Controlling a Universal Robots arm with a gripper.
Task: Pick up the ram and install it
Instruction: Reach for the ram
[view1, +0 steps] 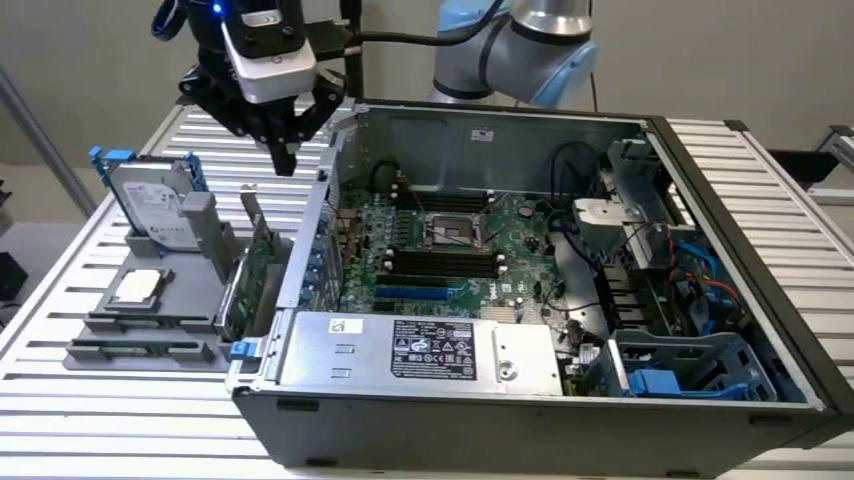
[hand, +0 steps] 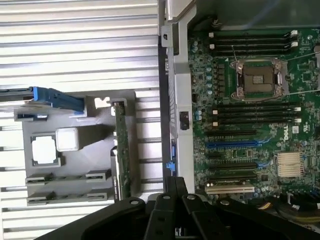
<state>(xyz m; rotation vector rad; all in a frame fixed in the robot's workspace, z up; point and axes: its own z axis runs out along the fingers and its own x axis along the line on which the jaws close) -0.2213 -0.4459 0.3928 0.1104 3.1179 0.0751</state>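
Nearest the lens, the ram (view1: 140, 347) is noted standing on its long edge in the grey holder (view1: 100, 358), its long axis across the exterior view. Farther back and rightward, the gripper (view1: 283, 160) is raised well above it, fingers drawn together, empty.

- Table (view1: 80, 400): white metal top of parallel slats, extending past the computer case on both long sides.
- Computer case (view1: 534, 430): dark, lying on its side directly on the slats, open face upward.
- Grey fixture (view1: 187, 305): flat moulded holder on the slats, just beside the case, toward the exterior view's left.
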